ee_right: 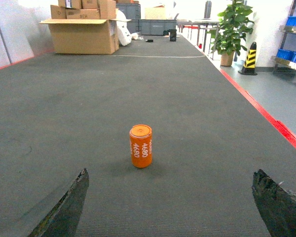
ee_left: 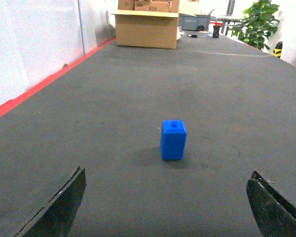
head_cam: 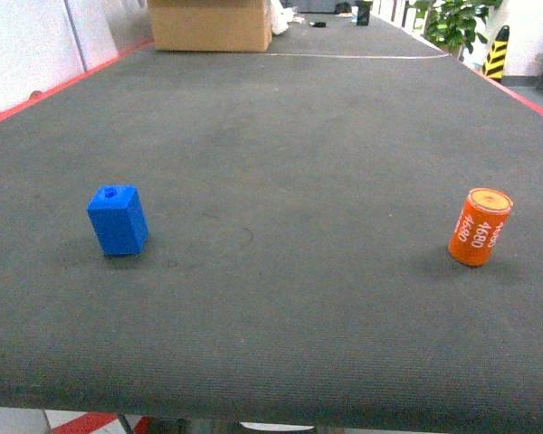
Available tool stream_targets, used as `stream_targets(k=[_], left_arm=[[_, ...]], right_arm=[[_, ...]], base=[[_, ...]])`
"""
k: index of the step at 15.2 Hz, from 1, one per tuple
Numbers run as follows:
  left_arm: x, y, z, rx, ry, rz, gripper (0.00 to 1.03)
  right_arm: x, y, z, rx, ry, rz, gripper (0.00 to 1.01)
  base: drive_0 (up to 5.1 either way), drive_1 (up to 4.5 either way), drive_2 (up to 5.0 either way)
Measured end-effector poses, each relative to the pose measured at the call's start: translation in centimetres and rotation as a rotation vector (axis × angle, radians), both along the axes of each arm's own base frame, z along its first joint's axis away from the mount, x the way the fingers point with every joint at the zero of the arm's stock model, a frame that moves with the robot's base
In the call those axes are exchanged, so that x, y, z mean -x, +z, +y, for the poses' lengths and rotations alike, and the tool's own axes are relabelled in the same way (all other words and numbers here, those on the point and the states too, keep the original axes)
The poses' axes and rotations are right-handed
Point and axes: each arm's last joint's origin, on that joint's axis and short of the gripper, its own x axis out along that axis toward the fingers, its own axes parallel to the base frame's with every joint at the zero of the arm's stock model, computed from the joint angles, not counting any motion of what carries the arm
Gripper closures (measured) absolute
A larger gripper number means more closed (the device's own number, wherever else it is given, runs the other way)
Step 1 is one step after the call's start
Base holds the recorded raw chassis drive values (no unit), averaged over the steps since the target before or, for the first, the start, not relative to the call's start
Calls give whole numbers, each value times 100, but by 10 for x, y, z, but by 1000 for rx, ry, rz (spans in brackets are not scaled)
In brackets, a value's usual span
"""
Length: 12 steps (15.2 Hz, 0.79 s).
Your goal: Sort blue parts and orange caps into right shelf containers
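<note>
A blue part (head_cam: 118, 220) stands upright on the dark grey mat at the left, with a small round knob on its top. In the left wrist view the blue part (ee_left: 173, 139) is ahead of my left gripper (ee_left: 166, 190), which is open and empty. An orange cap (head_cam: 480, 227) marked "4680" stands upright at the right. The right wrist view shows the orange cap (ee_right: 140, 146) ahead and slightly left of my open, empty right gripper (ee_right: 170, 192). Neither gripper appears in the head view. A steel shelf with blue containers (ee_right: 292, 20) sits far right.
The mat-covered table (head_cam: 281, 298) has red edges (ee_right: 266, 118) on both sides. A cardboard box (head_cam: 210, 24) stands at the far end. A potted plant (ee_right: 231, 30) and a yellow-black bollard (ee_right: 250, 58) stand on the floor beyond the right edge.
</note>
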Motion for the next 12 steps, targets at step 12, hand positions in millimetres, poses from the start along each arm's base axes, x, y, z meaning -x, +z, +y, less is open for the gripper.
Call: stream_targets(k=[12], left_arm=[[0,0,0,0,0,0,5]], right_arm=[[0,0,0,0,0,0,3]], base=[[0,0,0]])
